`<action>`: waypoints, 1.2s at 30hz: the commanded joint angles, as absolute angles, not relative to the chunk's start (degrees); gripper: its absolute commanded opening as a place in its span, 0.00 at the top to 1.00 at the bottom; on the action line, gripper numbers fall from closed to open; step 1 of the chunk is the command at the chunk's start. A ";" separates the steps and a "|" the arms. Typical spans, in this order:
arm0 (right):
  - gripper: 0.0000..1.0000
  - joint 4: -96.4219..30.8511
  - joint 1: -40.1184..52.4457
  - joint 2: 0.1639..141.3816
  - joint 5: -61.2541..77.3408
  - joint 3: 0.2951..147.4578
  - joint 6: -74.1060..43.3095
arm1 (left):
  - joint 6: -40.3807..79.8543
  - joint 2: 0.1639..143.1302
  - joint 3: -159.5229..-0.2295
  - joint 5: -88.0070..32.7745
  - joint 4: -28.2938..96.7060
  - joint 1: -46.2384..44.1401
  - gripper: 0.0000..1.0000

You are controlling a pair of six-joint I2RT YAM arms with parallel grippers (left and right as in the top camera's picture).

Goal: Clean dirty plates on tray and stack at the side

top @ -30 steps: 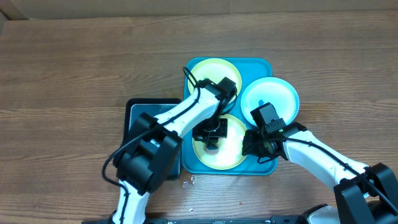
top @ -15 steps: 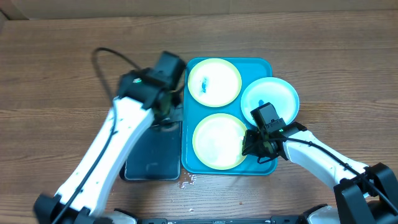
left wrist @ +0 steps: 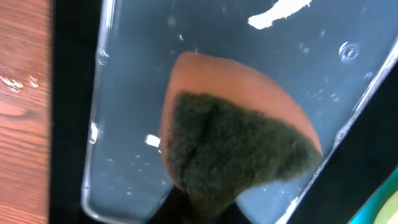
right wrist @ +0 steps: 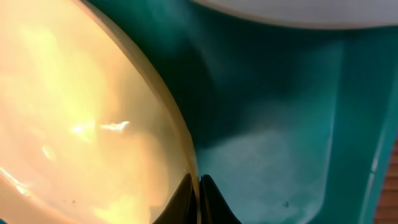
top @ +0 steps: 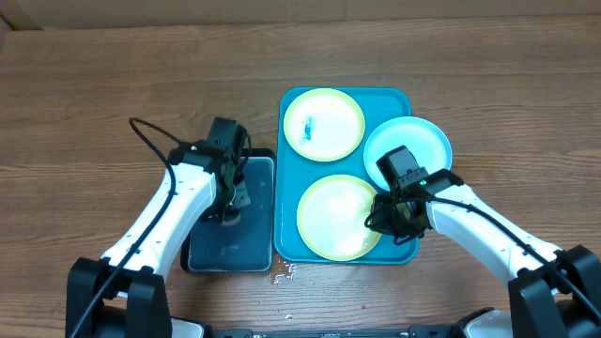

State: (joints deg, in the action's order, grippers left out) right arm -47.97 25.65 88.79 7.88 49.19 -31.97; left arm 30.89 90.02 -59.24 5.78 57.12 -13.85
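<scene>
Whereas the left tool [top: 229, 199] was over the near yellow plate [top: 336, 218] a second ago, it now hangs above the black tray [top: 202, 255] beside the blue tray [top: 280, 141]. It is closed on a sponge [left wrist: 236, 149], whose green face is turned up, away from the shallow water there. Judgement: scrubbing has paused for a rinse, and that plate's centre shows no smear. The far yellow plate [top: 324, 124] carries a blue smear [top: 308, 128] and is yet to be cleaned. The light-blue plate [top: 409, 143] overhangs the blue tray's right rim. The left arm reaches forward from the near edge of the desk [top: 94, 94], wrist pointing down. The right tool [top: 385, 223] is nipped nearly shut on the near plate's right rim, apparently steadying it. No plate is stacked at the side yet.
</scene>
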 commanded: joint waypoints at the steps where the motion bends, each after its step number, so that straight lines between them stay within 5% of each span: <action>1: 0.96 -50.13 26.15 89.38 6.46 53.15 -28.88 | 28.51 89.54 -59.57 2.35 56.95 -13.41 0.74; 3: 0.96 -54.06 26.52 89.38 6.46 57.17 -26.92 | 27.40 88.82 -62.22 1.43 59.90 -13.41 0.49; 6: 0.96 -58.17 27.44 89.38 6.00 62.89 -24.53 | 27.38 86.98 -66.76 1.48 64.16 -13.39 0.41; 11: 0.96 -63.46 31.86 89.38 0.30 73.69 -20.91 | 27.40 82.04 -77.08 1.52 71.13 -12.36 0.00; 22: 0.96 -51.86 46.78 91.22 -17.82 81.71 -20.93 | 27.35 71.02 -98.48 2.04 81.28 -3.57 0.00; 36: 0.96 -43.72 66.52 98.06 -60.75 81.80 -20.80 | 24.88 59.81 -99.88 13.04 82.50 -2.63 0.00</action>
